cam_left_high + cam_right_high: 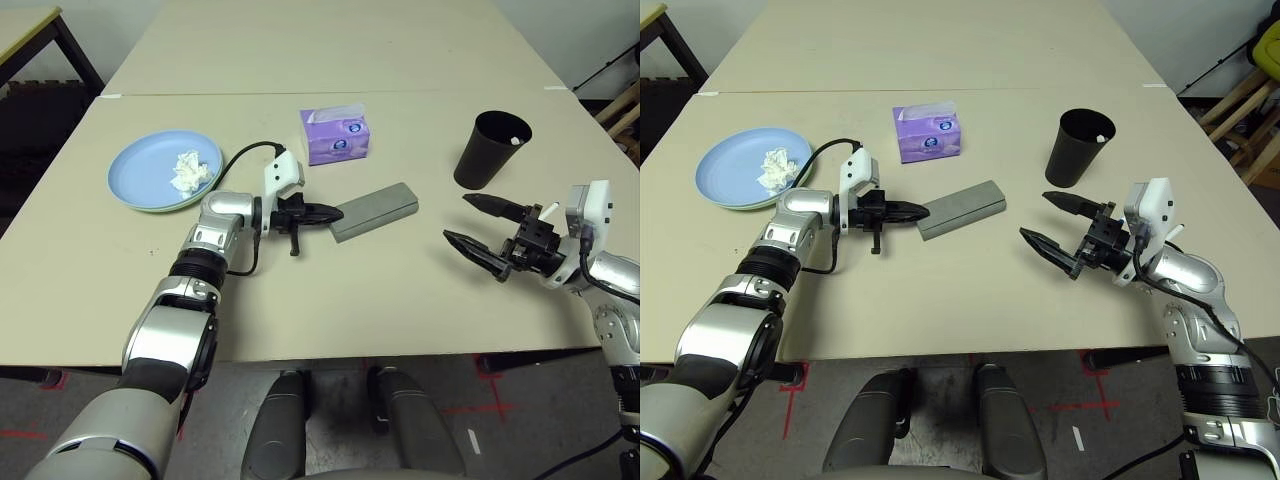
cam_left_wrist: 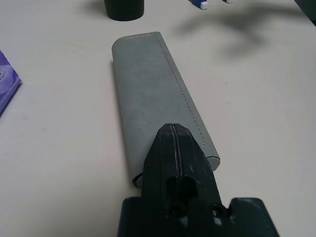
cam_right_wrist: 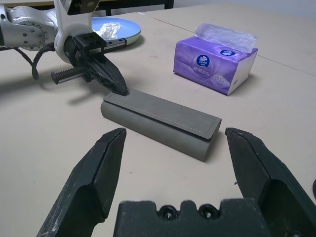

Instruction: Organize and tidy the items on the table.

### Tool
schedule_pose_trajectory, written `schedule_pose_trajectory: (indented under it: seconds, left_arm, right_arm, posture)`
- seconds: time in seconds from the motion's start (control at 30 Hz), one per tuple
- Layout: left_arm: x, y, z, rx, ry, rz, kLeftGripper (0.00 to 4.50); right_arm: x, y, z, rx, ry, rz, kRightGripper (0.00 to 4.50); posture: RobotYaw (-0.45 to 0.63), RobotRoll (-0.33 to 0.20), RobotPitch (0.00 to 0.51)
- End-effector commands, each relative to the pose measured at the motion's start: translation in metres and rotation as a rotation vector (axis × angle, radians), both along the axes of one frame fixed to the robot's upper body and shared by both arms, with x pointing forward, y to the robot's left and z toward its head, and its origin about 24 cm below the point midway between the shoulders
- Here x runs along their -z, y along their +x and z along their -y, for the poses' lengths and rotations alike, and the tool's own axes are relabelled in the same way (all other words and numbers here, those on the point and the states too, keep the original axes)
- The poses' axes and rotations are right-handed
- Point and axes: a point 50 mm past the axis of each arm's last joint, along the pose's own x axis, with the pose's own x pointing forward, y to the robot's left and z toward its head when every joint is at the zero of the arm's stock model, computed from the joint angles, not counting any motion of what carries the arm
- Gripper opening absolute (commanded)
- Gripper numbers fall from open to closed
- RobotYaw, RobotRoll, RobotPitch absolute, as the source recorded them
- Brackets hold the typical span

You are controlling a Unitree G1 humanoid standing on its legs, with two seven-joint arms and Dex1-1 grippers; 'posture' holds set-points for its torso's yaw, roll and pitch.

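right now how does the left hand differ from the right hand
The left hand has its two black fingers shut together, tip pressed against the end of the grey oblong glasses case; the right hand has its fingers spread wide open, holding nothing. The left hand is at the case; the right hand hovers apart from it, nearer the tall black cup. Both reach over the pale beige table.
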Motion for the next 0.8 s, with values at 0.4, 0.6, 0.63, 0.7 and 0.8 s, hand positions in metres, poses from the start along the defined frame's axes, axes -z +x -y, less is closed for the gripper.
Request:
schedule_pose_trajectory:
  seconds: [0.4, 0.6, 0.63, 0.7, 0.8]
  left_arm:
    - [-0.031, 0.002, 0.003, 0.059, -0.17, -0.01, 0.01]
    - [-0.049, 0.004, -0.002, 0.019, -0.265, 0.007, 0.01]
    - [-0.049, 0.004, -0.003, 0.009, -0.265, 0.039, 0.01]
    - [-0.047, 0.002, -0.005, 0.009, -0.269, 0.057, 0.38]
    - [-0.039, -0.005, -0.008, 0.061, -0.244, 0.031, 1.33]
  right_arm:
    - [0.004, 0.0, 0.002, 0.0, -0.032, -0.012, 4.5]
    - [0.001, 0.003, 0.002, 0.015, -0.007, 0.001, 4.5]
    - [0.001, 0.004, 0.002, 0.024, 0.0, 0.004, 4.5]
    - [0.0, 0.005, 0.003, 0.034, 0.006, 0.008, 4.5]
    - [-0.002, 0.007, 0.004, 0.038, 0.006, 0.01, 4.5]
  posture:
    - [0.01, 0.0, 0.174]
    - [0.01, 0.0, 0.174]
    - [0.01, 0.0, 0.174]
    - [0.01, 0.0, 0.175]
    - [0.01, 0.0, 0.173]
